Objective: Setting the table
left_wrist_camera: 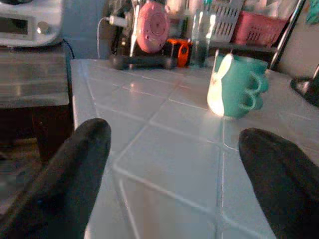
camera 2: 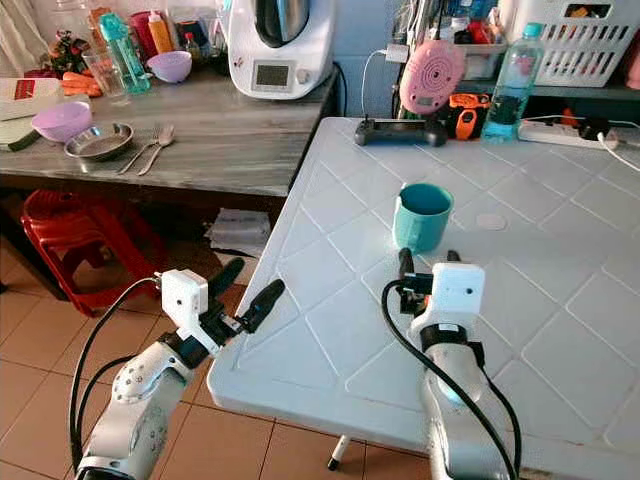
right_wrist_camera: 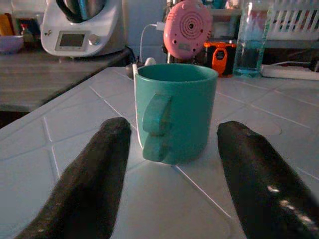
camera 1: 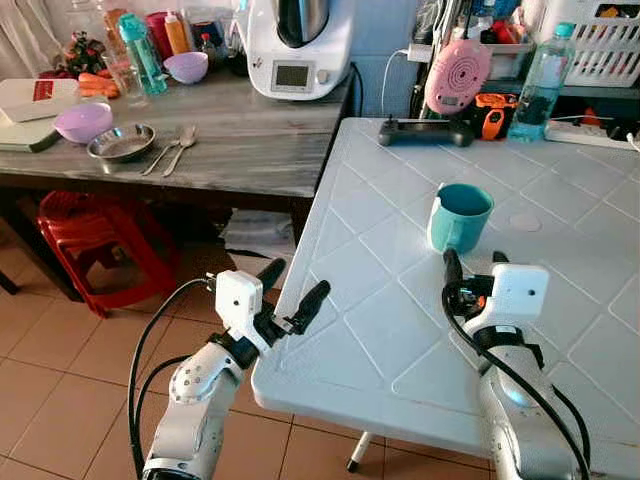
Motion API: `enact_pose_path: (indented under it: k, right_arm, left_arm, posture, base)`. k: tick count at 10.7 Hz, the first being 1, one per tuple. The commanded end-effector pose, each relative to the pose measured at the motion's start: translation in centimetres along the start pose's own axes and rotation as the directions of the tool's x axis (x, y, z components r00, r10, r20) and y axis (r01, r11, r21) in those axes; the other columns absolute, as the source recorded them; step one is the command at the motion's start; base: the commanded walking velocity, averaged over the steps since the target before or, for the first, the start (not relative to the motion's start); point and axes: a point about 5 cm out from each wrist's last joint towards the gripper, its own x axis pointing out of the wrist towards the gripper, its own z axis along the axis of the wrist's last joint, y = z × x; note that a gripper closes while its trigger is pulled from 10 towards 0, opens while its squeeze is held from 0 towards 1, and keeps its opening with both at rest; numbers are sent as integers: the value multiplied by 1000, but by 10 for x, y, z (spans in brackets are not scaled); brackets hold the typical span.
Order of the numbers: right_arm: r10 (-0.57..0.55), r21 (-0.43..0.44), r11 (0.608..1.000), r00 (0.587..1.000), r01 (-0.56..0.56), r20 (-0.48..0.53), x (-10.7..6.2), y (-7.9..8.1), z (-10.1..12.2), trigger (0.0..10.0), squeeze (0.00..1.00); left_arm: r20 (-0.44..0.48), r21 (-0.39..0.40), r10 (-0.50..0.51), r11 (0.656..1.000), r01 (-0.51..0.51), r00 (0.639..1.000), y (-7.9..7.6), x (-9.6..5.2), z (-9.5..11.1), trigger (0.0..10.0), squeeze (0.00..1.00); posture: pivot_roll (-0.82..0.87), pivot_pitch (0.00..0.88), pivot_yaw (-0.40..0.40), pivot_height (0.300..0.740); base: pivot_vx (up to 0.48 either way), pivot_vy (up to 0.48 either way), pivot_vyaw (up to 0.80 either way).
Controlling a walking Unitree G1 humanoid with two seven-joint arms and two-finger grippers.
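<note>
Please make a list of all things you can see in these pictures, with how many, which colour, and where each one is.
mug: 1, teal, upright on the white table, just ahead of the right gripper
white table: 1, white, in front of the robot
wooden counter: 1, grey-brown, left of the table
kitchen machine: 1, white, back of the counter
bowls: 2, purple, on the counter
metal dish: 1, silver, beside the near bowl
fork and spoon: 1 each, silver, right of the dish
water bottle: 1, clear, table's far edge
stool: 1, red, under the counter
left gripper: black fingers, open, at the table's left edge
right gripper: black fingers, open, just short of the mug
</note>
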Motion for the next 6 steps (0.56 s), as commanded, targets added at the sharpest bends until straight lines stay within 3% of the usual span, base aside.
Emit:
enact_pose_path:
  k: [1, 2, 3, 4, 6]
  right_arm:
    - [-6, 0, 1000, 1000, 6, 2, 2, 2, 0, 314, 0]
    - [-47, -19, 999, 999, 47, -12, 7, -2, -2, 10000, 0]
    - [-57, -4, 998, 998, 57, -12, 11, -3, -2, 10000, 0]
    - [-60, 8, 998, 998, 60, 2, 17, -2, 1, 10000, 1000]
    - [-38, 25, 999, 999, 37, 20, 26, 2, 5, 10000, 1000]
  left_arm:
    - [-13, 24, 9, 1000, -9, 1000, 4, 0, 0, 10000, 502]
    - [-19, 17, 5, 1000, -4, 1000, 4, 0, -1, 10000, 0]
    - [-25, 23, 6, 1000, -5, 1000, 4, -1, -1, 10000, 0]
    - [-33, 29, -1, 1000, 2, 999, 4, -3, -2, 10000, 0]
    - [-39, 38, -3, 999, 5, 999, 4, -5, -2, 10000, 0]
  posture:
    - [35, 3, 88, 740]
    - [36, 3, 86, 740]
    - [37, 5, 85, 740]
    - [41, 8, 85, 740]
    - [48, 14, 83, 740]
  base:
    - [0, 0, 0]
    - [0, 0, 0]
    - [0, 0, 0]
    - [0, 0, 0]
    - [0, 0, 0]
